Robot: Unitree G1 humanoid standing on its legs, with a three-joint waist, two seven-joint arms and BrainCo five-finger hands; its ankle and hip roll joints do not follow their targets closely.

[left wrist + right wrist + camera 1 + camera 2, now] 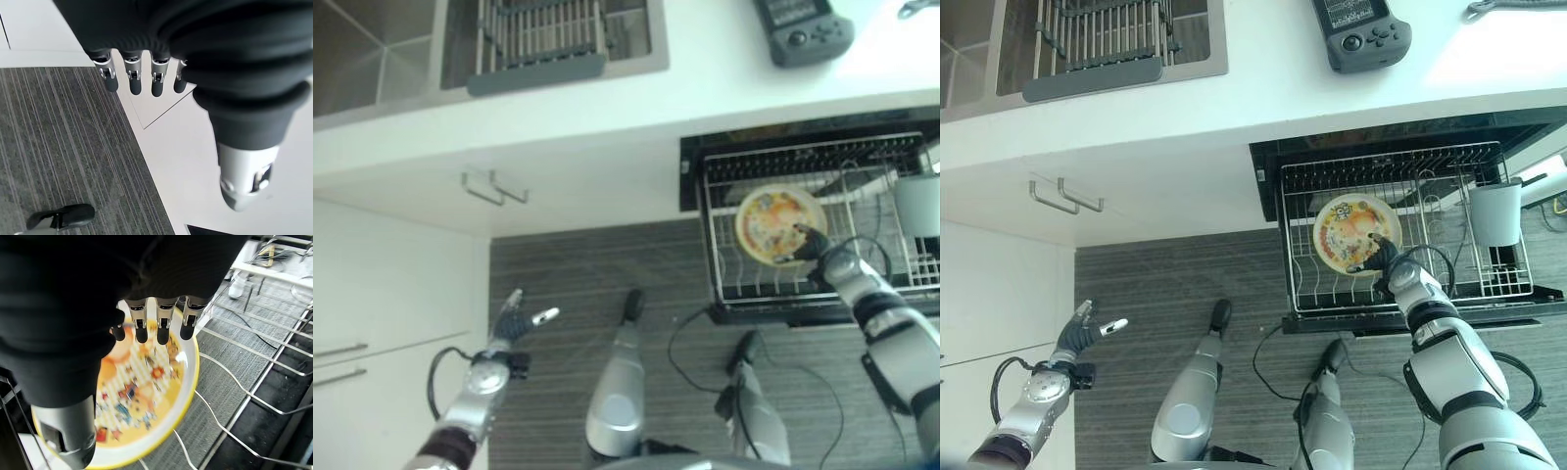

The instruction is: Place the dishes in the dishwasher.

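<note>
Yellow plate (146, 396) in wire rack (1400, 284), right hand (1383, 259) fingers straight above.

Both arms were silver-grey; the left hand (512, 323) and right hand (1386, 259) had dark-tipped silver fingers, ribbed black covers.

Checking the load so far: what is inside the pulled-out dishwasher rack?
In the dishwasher rack a yellow patterned plate stands among the wires, the right hand at its lower edge. A white cup sits further right. The hand covers part of the plate's rim.
</note>
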